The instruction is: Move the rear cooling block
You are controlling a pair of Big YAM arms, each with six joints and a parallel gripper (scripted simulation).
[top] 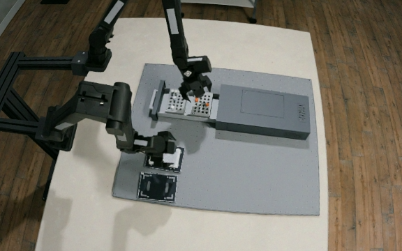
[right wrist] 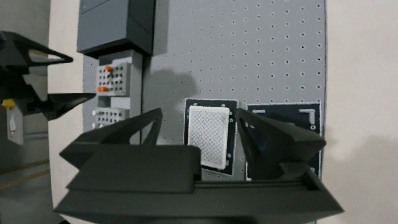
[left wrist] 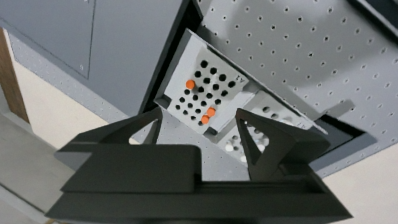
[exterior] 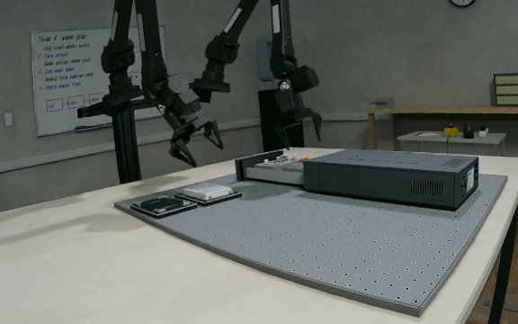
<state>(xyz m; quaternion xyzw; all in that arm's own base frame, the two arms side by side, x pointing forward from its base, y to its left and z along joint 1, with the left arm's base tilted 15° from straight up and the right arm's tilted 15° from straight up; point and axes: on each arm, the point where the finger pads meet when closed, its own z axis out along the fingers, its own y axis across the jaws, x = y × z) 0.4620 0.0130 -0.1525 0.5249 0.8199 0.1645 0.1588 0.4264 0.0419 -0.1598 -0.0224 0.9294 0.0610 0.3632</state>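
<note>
With the drawer (top: 186,117) (exterior: 274,176) (right wrist: 135,85) of COLD (top: 262,109) (exterior: 385,177) (left wrist: 125,45) (right wrist: 115,22) standing open, I see the rear cooling block (top: 202,109) (left wrist: 197,92) (right wrist: 119,80) in it, just beside the cooler's body. From the left wrist camera I count three orange-capped tubes in its bores, one apart from the other two, which sit close together. The front block (top: 175,102) (left wrist: 254,132) (right wrist: 111,116) is in the drawer too, nearer the handle (top: 153,100), and carries white-capped tubes that I can't count for sure.

My left gripper (top: 199,94) (exterior: 304,143) (left wrist: 199,111) (right wrist: 85,77) hangs above the drawer, fingers wide apart, holding nothing. My right gripper (top: 166,150) (exterior: 208,157) (right wrist: 198,111) hovers above the deck near D1 (top: 180,166) (exterior: 236,195) (right wrist: 231,162), also spread wide with nothing between its fingers.

A white, textured rectangular piece (top: 172,158) (exterior: 207,192) (right wrist: 207,135) lies on D1. D2 (top: 157,187) (exterior: 164,206) lies beside it, dark, with pale corner locators, and the rear block is not on it.
</note>
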